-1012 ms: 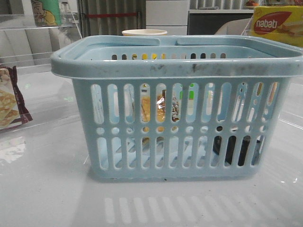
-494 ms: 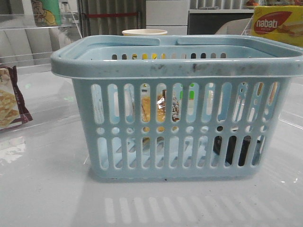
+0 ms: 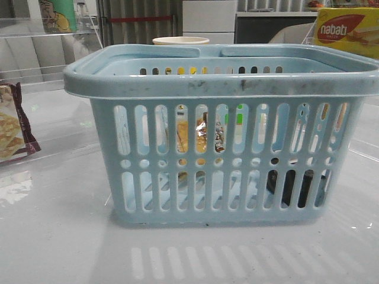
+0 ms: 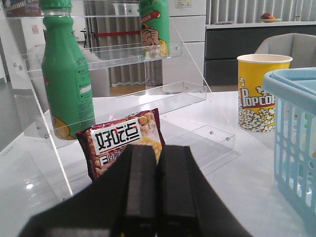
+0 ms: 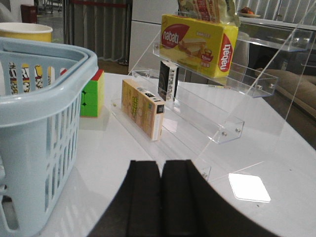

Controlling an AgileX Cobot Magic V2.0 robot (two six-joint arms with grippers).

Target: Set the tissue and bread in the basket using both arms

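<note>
Blue basket [image 3: 222, 118] holds bread [image 3: 201, 136] at centre, tissue [image 3: 293, 186] toward 4 o'clock. Left gripper [image 4: 158, 190], right gripper [image 5: 160, 197] both pressed together, empty. Loading looks done; next, retreat.

One basket [image 3: 225, 86], one bread [image 3: 192, 136], one tissue [image 3: 290, 186], two green bottles [image 4: 66, 79].

Basket [image 3: 222, 89] mouth is left unobstructed from above. Left approach is bounded by snack packet [image 4: 126, 143] and acrylic shelf [image 4: 118, 49]; right by tiered rack [image 5: 207, 103].
</note>
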